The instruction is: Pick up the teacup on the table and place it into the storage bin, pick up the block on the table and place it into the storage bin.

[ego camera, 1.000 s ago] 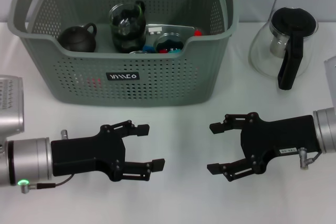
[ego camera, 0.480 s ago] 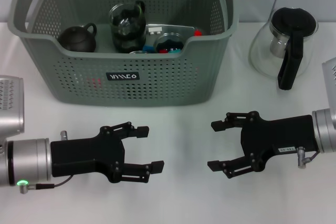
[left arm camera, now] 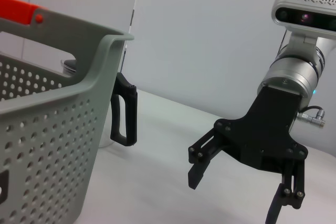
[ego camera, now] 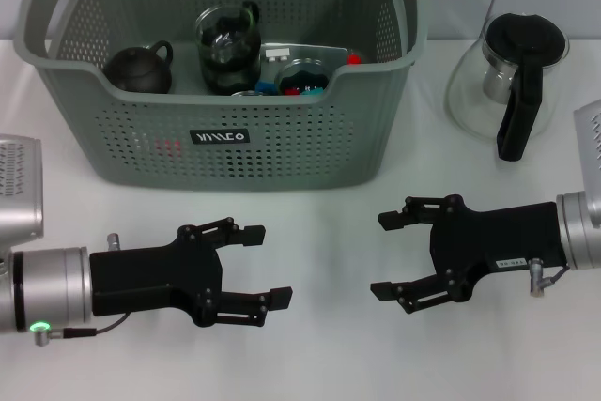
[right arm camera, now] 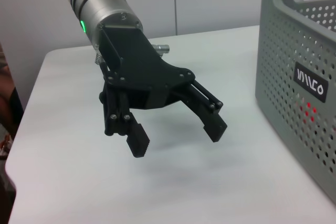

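While the perforated grey-green storage bin (ego camera: pixel 225 91) sits behind | left gripper (ego camera: pixel 261 265) fingers released | right gripper (ego camera: pixel 390 256) fingers released, over smooth white surface (ego camera: pixel 319 354)

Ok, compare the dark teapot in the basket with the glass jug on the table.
The small dark round teapot is opaque and sits inside the grey-green perforated plastic storage bin; the clear glass jug with the black lid is see-through, larger, and stands on the white table to the bin's right. Both have a loop handle and stand upright.
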